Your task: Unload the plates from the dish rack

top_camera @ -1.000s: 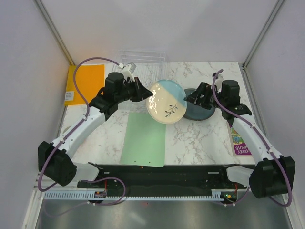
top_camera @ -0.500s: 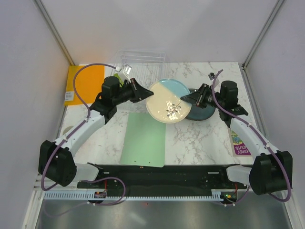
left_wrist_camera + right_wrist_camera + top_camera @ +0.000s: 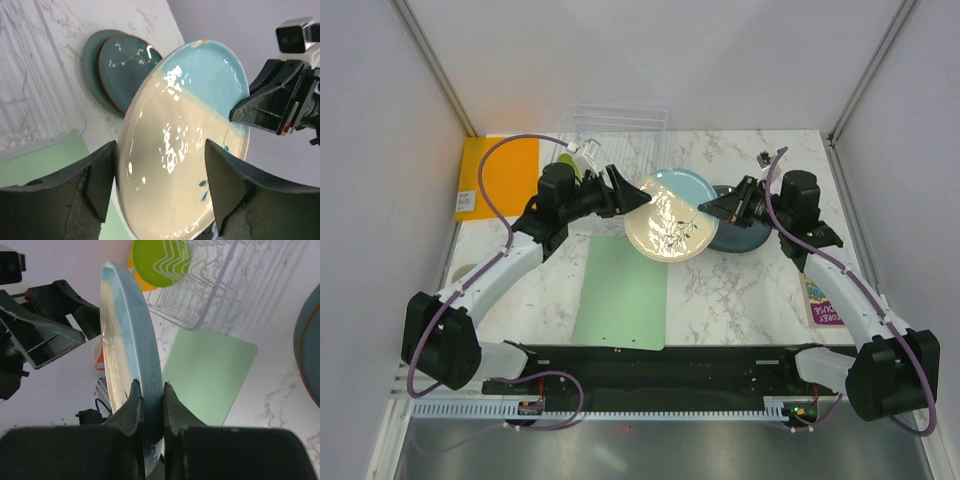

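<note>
- Jaws first, from the overhead view: your left gripper [image 3: 620, 192] is spread wide, and your right gripper [image 3: 712, 205] is clenched on the far rim of the cream plate [image 3: 670, 218].
- That plate hangs tilted in the air between the two arms. It's out of the rack [image 3: 620, 125] and over the marble, just past the green mat [image 3: 623, 290].
- Looks like a hand-over to me. The stacked plates [image 3: 740, 238] sit on the right arm's side, so I'd guess that arm does the setting down.
- Left wrist view: your left fingers [image 3: 102, 182] stand on either side of the cream plate's near rim, with the glazed face between them. I can't tell if a pad brushes it, but they aren't squeezing.
- Across from them, the right gripper's tip bites the blue part of the rim. The stack of two lies flat just beside the rack's corner.
- Right wrist view: you get the plate edge-on and nearly upright, with the rim pinched between the two right fingers. That's a thin-edge grip, so my guess is it could swivel if you swing fast.
- A lime plate [image 3: 157, 257] stands in the rack's wires, so the job isn't finished.
- What I'd do next: pull the left arm clear, then lay the cream plate flat on the stack.
</note>
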Controlling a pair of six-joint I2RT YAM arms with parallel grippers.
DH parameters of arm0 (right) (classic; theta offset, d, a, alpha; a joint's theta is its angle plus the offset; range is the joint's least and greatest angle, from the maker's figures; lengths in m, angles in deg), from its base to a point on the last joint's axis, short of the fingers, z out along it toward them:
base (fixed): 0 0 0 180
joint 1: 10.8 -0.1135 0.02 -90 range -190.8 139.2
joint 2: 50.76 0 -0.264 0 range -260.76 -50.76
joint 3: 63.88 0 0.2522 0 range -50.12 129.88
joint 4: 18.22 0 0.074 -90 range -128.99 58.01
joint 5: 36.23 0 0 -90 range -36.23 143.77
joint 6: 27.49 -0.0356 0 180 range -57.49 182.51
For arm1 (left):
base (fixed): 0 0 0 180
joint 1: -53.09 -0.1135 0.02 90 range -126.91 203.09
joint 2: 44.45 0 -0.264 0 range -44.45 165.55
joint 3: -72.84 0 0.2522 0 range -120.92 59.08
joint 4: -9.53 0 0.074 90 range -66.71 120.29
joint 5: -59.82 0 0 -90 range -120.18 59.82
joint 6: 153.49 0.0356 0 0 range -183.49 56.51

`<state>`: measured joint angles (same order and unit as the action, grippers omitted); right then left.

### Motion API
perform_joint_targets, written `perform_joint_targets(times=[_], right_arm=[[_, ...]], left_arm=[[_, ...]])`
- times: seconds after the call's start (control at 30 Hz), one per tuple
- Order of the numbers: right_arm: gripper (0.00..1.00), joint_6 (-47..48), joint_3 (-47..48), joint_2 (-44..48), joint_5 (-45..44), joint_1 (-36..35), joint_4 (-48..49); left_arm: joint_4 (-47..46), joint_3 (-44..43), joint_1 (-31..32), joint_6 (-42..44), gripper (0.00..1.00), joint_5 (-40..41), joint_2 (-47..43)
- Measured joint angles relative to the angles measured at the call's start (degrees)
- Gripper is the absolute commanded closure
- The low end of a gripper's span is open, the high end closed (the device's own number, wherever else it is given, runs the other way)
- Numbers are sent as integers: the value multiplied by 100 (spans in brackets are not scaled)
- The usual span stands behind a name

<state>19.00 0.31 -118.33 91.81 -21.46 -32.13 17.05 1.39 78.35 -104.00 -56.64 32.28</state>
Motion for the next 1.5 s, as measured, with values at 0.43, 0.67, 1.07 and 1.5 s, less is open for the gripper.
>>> perform_joint_targets(times=[0.43,0.67,1.07,1.5], right_arm=[[100,1086,520,-413,-1187,1572,-1613],[100,1390,553,-951,-1377,1838,-1799],[94,1429,595,-1871,-1217,2232,-1366],[27,1624,660,-2774,-841,2232,-1405]], left_arm=[[918,428,79,1150,10,2059,-1709],[1250,496,76,1497,8,2535,-2221],[1650,529,74,1766,6,2863,-2623],[1716,529,74,1812,6,2935,-2485]])
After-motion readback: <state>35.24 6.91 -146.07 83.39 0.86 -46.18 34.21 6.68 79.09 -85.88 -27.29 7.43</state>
